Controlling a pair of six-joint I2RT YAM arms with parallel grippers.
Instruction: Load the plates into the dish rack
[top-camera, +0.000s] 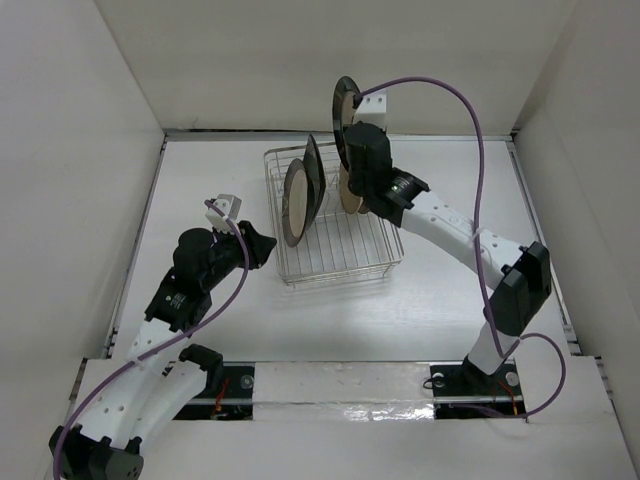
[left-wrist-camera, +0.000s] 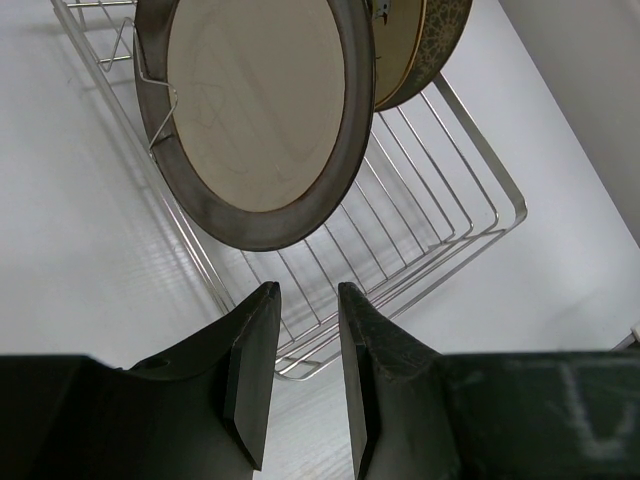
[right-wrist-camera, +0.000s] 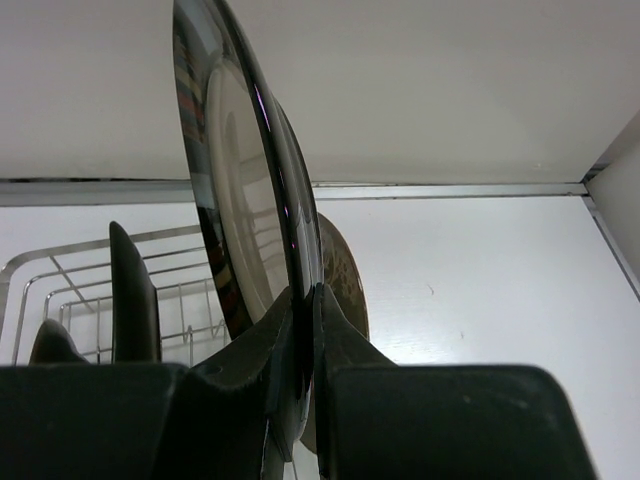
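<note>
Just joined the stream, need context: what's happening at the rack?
The right claw is clamped on the rim of a shiny dark-rimmed plate, holding it upright and raised near the far side of the wire dish rack. Several plates already stand on edge in the rack, including a dark-rimmed cream plate and a brown speckled plate. The left claw is open and empty, just off the rack's left side.

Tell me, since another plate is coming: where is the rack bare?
Bare: the near half of the rack, between the standing plates and its front wall. Crowded: the far half, plates left and right.
</note>
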